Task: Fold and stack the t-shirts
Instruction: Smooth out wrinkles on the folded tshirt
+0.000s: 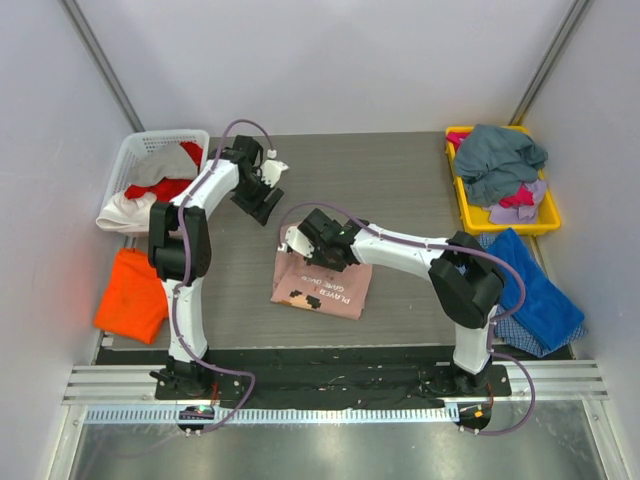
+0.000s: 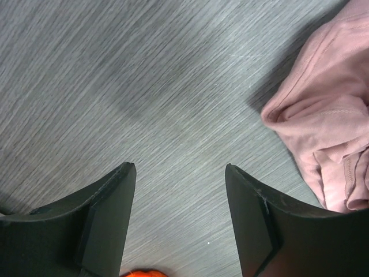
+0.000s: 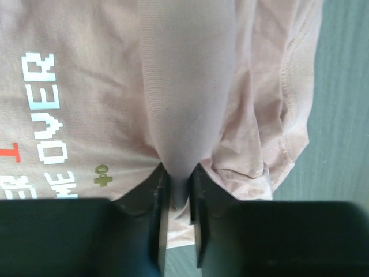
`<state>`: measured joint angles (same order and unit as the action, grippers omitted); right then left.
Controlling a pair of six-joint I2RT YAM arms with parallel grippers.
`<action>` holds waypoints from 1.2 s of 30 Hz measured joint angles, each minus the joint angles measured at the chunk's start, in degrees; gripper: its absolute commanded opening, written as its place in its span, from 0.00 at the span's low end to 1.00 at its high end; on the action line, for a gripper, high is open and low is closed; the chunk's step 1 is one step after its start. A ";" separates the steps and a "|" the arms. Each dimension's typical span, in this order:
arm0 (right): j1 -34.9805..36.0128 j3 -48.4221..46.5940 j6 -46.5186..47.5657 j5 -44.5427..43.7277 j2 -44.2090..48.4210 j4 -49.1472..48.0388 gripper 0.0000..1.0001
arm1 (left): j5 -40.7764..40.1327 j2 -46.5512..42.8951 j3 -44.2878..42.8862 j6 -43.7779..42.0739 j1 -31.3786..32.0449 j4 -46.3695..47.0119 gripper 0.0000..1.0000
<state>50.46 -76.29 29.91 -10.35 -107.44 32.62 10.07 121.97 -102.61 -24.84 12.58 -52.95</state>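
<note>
The dusty-pink t-shirt lies partly folded at the table's middle, print facing up. My right gripper is at its far edge, toward the right corner, shut on a raised fold of pink fabric; the right wrist view shows the jaws pinching that fold above the printed shirt. My left gripper is open and empty above bare table, behind and left of the shirt. In the left wrist view it has the pink shirt's edge to its right. The bright orange t-shirt lies at the left edge.
A white basket at the back left holds red and white shirts. A yellow bin at the back right holds grey-teal and other shirts. A blue shirt lies at the right edge. An orange scrap shows under the left gripper.
</note>
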 measured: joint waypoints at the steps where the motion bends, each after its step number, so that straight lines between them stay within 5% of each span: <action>1: 0.00 -0.37 0.02 -0.20 -0.11 0.00 0.07 | -0.02 0.00 0.20 0.20 0.00 0.26 0.67; 36: 0.11 -19.43 0.52 -3.52 -6.80 4.37 0.01 | -2.16 0.55 1.07 1.62 0.04 4.09 0.65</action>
<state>50.57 -95.72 30.44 -13.87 -114.24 36.99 7.90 122.52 -101.54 -23.22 12.62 -48.86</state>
